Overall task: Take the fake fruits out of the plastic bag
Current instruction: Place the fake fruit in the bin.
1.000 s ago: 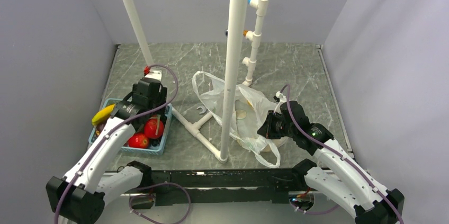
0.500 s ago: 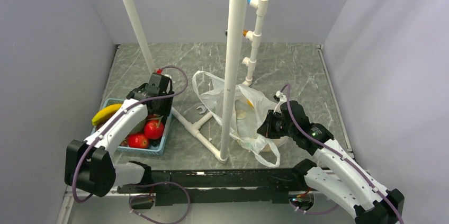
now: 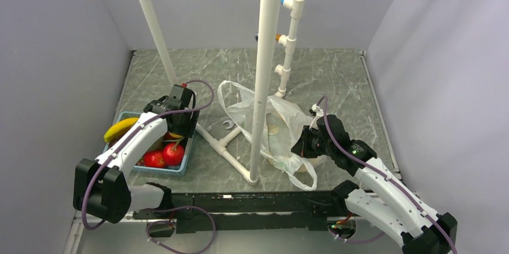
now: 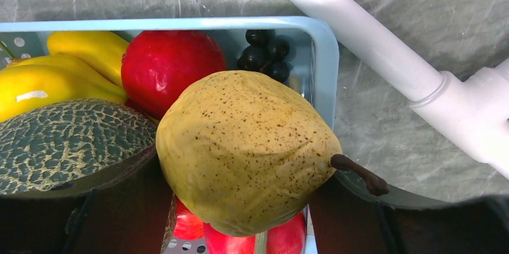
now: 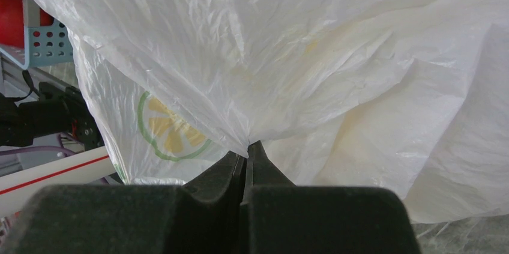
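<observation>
While the plastic bag (image 3: 291,123) lies put mid-table, the one fruit in play is the pear (image 4: 243,155). My left claw (image 4: 237,206) is opening around it, a finger each side. Over the last second that arm has swung round and eased the pear in over the 2 o'clock corner of the basket (image 4: 324,74). My read: the pear is out of the bag, and the drop-off is under way but isn't done. My right claw (image 5: 245,158) hasn't budged. Its fingers are together on a pinched fold at the bag's 4 o'clock edge, probably anchoring it for the next reach.

Counts:
- Pear: 1, between my left fingers.
- Bananas (image 4: 66,77): 2 yellow ones showing in the basket, maybe one bunch.
- Melon (image 4: 66,140): 1, netted green.
- Grapes (image 4: 264,56): 1 dark cluster.
- Red apples (image 3: 174,153): 2 from above. The wrist view shows more red under the pear that I can't separate.
- Bag: 1, with a lemon-slice print. A pale round shape shows through the film and I can't tell if it's fruit, so what's left inside is unknown.
- Basket: 1, at 9 o'clock of the bag.
- White pipe frame (image 3: 225,146): 1, running between basket and bag, with 3 uprights.
- Grey marble table (image 3: 336,80): 1, under all of it.
</observation>
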`<state>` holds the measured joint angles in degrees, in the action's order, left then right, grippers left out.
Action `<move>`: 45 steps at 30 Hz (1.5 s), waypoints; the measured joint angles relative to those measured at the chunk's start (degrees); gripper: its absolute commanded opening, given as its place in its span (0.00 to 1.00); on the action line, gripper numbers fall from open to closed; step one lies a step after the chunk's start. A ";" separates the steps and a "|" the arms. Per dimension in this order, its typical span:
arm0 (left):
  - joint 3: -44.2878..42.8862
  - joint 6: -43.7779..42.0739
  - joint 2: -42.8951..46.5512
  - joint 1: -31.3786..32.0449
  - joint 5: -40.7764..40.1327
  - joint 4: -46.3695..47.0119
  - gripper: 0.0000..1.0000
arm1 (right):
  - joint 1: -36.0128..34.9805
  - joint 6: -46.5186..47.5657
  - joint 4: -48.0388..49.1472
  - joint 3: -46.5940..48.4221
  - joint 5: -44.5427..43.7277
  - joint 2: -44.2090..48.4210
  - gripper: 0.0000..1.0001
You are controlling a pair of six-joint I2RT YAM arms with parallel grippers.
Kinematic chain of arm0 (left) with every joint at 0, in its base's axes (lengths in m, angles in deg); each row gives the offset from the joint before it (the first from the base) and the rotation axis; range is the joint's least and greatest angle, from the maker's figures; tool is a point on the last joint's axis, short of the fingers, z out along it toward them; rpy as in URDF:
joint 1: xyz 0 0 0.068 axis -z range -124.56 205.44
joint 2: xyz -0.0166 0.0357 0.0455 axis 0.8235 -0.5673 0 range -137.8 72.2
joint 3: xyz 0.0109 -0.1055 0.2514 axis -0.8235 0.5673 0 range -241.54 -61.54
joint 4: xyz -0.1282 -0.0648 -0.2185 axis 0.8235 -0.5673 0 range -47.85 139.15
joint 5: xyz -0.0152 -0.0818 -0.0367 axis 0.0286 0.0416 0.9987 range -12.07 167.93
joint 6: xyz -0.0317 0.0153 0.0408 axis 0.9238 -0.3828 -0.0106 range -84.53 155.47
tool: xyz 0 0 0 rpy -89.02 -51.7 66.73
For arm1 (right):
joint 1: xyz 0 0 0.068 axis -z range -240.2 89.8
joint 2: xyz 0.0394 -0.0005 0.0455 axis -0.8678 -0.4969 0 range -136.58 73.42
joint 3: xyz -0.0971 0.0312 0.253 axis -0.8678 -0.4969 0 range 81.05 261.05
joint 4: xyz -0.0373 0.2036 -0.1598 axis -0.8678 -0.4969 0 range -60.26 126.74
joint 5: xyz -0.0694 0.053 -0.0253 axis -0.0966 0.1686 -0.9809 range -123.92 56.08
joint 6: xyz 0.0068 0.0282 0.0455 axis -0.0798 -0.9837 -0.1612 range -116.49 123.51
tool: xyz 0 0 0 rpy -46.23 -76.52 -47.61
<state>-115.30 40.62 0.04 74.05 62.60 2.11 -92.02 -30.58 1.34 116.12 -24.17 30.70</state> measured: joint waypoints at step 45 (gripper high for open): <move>20.26 23.74 36.63 6.03 35.80 26.43 0.78 | 0.00 0.04 2.49 -0.42 1.29 -1.33 0.00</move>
<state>-95.04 64.35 36.67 80.08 98.40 28.53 -92.02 -30.53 3.84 115.70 -22.88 29.36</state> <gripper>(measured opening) 0.778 0.008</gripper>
